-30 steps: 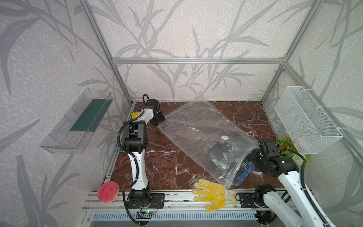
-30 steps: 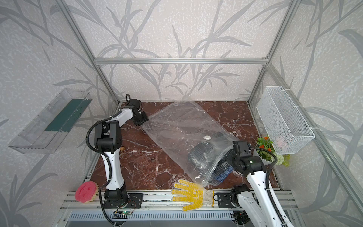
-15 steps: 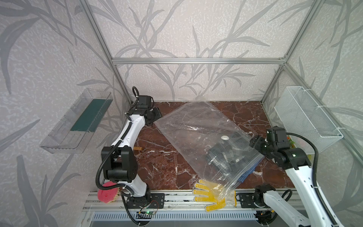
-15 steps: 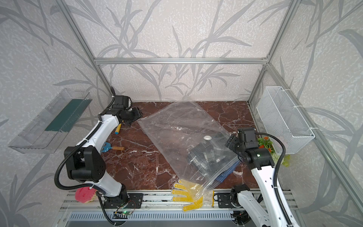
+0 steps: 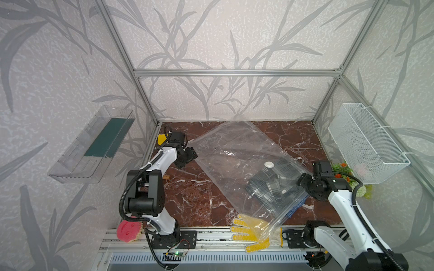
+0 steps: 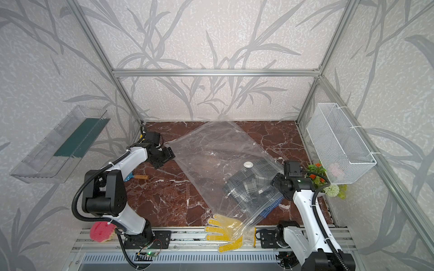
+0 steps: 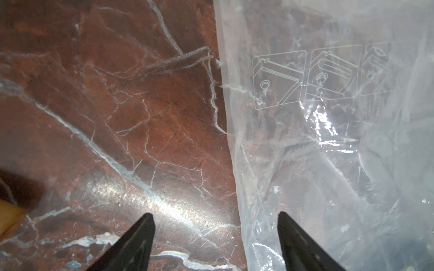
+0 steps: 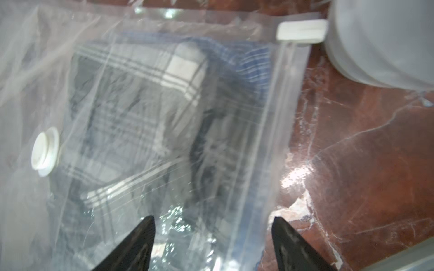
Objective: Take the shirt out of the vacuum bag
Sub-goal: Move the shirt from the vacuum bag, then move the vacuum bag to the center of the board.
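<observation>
The vacuum bag (image 5: 234,162) (image 6: 211,159) lies slanted across the marble table, its round white valve (image 5: 269,164) (image 8: 44,151) facing up. A grey plaid shirt (image 5: 272,185) (image 6: 251,185) (image 8: 141,112) sits inside near the zip-seal edge, which carries a white slider (image 8: 301,31). My left gripper (image 5: 191,152) (image 7: 215,225) is open at the bag's far left corner, with the bag's side edge (image 7: 234,145) running between its fingertips. Over the zip-seal edge my right gripper (image 5: 303,179) (image 8: 212,223) is open, one tip above the shirt and one above bare table.
A yellow glove (image 5: 249,234) lies on the front rail under the bag's near corner. A blue checked cloth (image 5: 297,206) shows at the bag's zip-seal edge. Nearby are a pink sponge (image 5: 128,231), a white wire basket (image 5: 366,143), a potted plant (image 5: 347,173) and a clear wall shelf (image 5: 91,145).
The left gripper opened wider and came nearer along the bag's corner. The bag's near corner spread toward the front rail, over the glove. The right gripper stayed near the zip edge.
</observation>
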`<action>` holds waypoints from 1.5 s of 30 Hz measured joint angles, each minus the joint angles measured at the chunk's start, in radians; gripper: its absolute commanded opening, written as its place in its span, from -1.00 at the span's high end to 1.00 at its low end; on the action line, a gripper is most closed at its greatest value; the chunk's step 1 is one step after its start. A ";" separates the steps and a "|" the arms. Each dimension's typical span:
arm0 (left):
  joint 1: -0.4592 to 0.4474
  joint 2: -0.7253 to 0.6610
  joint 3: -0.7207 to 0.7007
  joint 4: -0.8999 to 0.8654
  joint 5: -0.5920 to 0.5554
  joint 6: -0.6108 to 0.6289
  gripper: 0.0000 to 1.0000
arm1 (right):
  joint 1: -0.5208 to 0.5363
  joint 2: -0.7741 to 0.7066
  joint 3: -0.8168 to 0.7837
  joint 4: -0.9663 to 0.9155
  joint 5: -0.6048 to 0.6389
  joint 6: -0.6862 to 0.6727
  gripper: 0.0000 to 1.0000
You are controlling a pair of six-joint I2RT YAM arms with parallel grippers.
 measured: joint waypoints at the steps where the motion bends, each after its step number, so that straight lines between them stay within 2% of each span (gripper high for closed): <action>1: 0.002 0.000 -0.005 0.011 0.002 -0.005 -0.76 | -0.023 -0.004 -0.001 0.002 -0.002 -0.001 -0.57; 4: 0.005 0.024 -0.008 0.043 0.020 -0.019 -0.76 | -0.050 0.005 -0.001 0.024 -0.014 -0.005 -0.57; 11: 0.005 0.173 0.012 0.122 0.047 -0.044 -0.74 | -0.053 0.131 -0.003 0.062 -0.033 -0.019 -0.59; 16: 0.003 0.235 0.093 0.161 0.053 -0.056 -0.54 | -0.053 0.197 -0.007 0.096 -0.037 -0.022 -0.59; 19: -0.002 0.267 0.134 0.183 0.061 -0.060 -0.27 | -0.053 0.246 -0.007 0.112 -0.052 -0.039 -0.55; 25: -0.022 0.309 0.176 0.199 0.080 -0.062 0.40 | -0.053 0.303 -0.010 0.148 -0.082 -0.056 -0.44; 27: -0.029 0.311 0.182 0.197 0.081 -0.063 0.76 | -0.052 0.312 -0.014 0.161 -0.089 -0.059 -0.39; 29: -0.034 0.311 0.196 0.188 0.079 -0.058 1.00 | -0.047 0.324 -0.016 0.171 -0.093 -0.059 -0.37; 36: -0.050 0.307 0.295 0.150 0.059 -0.021 1.00 | 0.046 0.390 -0.017 0.229 -0.077 -0.031 -0.31; 45: -0.054 0.307 0.507 0.067 0.022 0.063 1.00 | 0.194 0.536 0.059 0.370 -0.064 0.099 -0.29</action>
